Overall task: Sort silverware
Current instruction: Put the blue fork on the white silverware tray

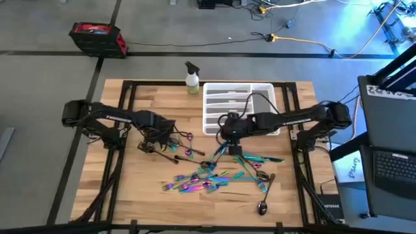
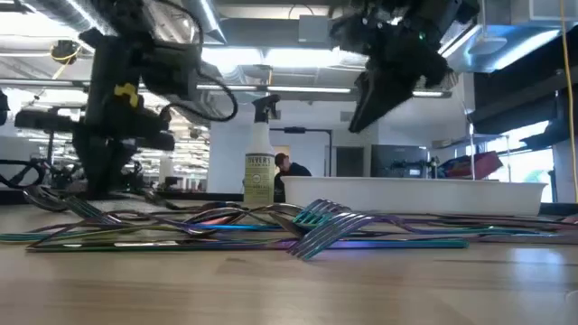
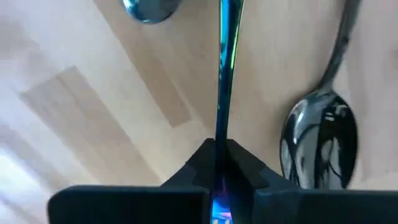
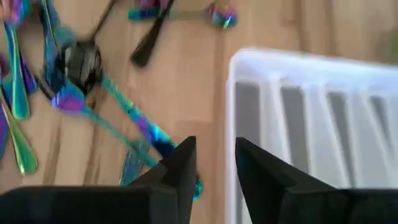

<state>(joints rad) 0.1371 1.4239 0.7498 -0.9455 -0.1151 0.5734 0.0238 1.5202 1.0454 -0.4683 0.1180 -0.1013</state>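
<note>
Currently, starting at the table's left: the left gripper (image 1: 155, 139) sits low over the wood, with a few stray pieces of silverware beside it. Its wrist view shows the fingers (image 3: 198, 163) pinched onto a slim iridescent handle (image 3: 225, 74) that runs straight out ahead. Which kind of utensil it is I cannot tell; the working end is cut off. A mirror-bright spoon (image 3: 320, 144) lies just beside it, untouched.

Centre: the main pile of silverware (image 1: 214, 179) lies spread on the bare table (image 1: 130, 195) in front of the white tray (image 1: 238, 108), forks and spoons crossing and overlapping. One darker spoon (image 1: 262, 207) lies apart at the near edge. A spray bottle (image 1: 192, 79) stands just left of the tray.

Right: the right gripper (image 1: 227, 133) hangs above the table at the tray's near edge. Its fingers (image 4: 184, 163) stand apart with nothing between them.

Handling judgement: pieces look light, rigid, thin and slick, lying flat to the wood. A pinch across the mid-handle, as on the left, seems safest; tangled pieces will likely drag neighbours.

Unclear: from the low view the pile merges into one band, so a count by type is not possible. The tray's slots look empty from overhead, but the right arm covers part of them.
</note>
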